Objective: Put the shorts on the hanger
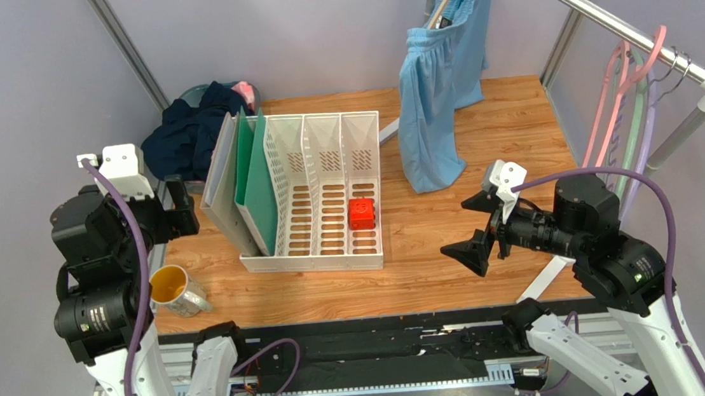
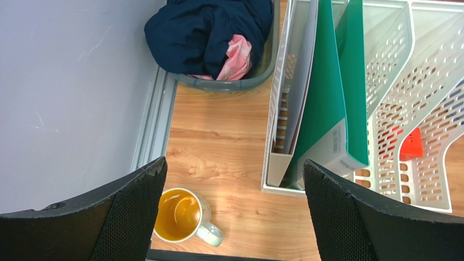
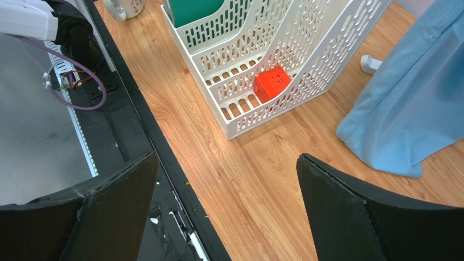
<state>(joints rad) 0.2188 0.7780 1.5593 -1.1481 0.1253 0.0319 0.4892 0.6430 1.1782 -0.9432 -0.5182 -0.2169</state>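
Note:
The dark navy shorts lie bunched in a grey basket at the table's back left, also in the left wrist view. The pink hanger hangs from the metal rail at the right. My left gripper is open and empty, in front of the basket and above the table. My right gripper is open and empty over the front right of the table, left of the hanger.
A pink cloth lies in the basket with the shorts. A white file rack holds green folders and a red cube. A yellow mug stands front left. Light blue shorts hang on a wooden hanger. Green and lilac hangers hang beside the pink one.

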